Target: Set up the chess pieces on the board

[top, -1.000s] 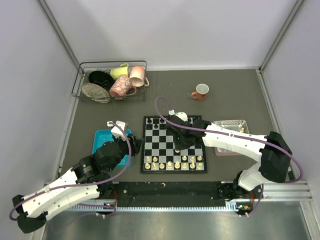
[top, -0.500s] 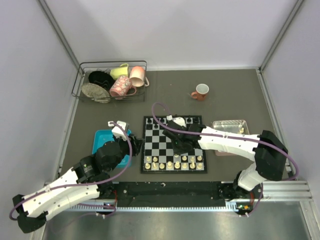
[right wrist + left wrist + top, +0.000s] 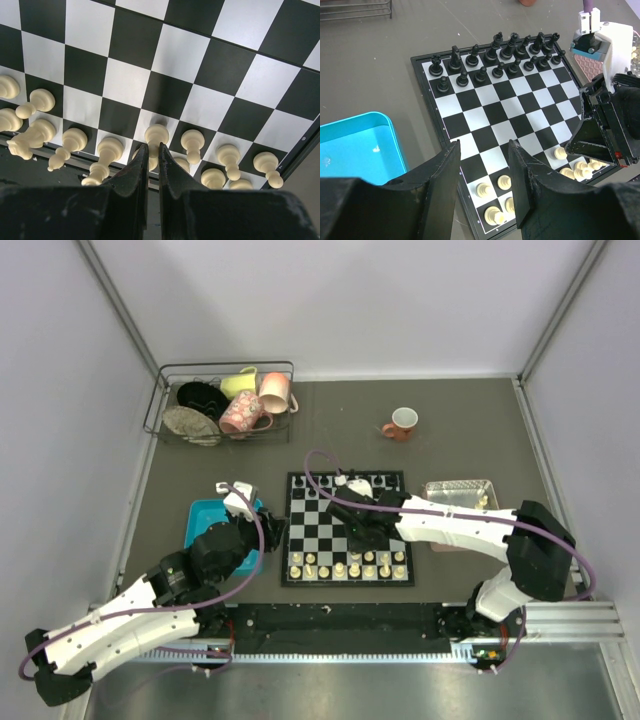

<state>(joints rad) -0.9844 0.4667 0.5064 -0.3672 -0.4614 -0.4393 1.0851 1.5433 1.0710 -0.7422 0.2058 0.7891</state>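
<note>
Right gripper [image 3: 152, 149]: fingers drawn to a narrow slit, pointing down over the near half of the board [image 3: 125, 75]; a cream pawn [image 3: 156, 134] sits right at the fingertips; I cannot tell whether it is pinched or free.

The other cream pieces [image 3: 74, 136] stand in the two near rows, close on either side of that pawn; the front row shows gaps; the black pieces [image 3: 495, 52] fill the two far rows.

Left gripper [image 3: 484, 150]: fingers partly open, holding nothing; it hovers by the middle of the board's left edge, beside the blue tray [image 3: 350, 150].

The pink tray [image 3: 448, 487] lies just right of the board; a few pale items show in it, too small to identify.

Judgement: the step in hand is seating a pawn in the cream front row; the task is well advanced but not complete. The next move calls for a small opening of the fingers and a straight lift, since neighbouring pieces stand close enough to be toppled; then a reach right to the pink tray for another piece.
</note>
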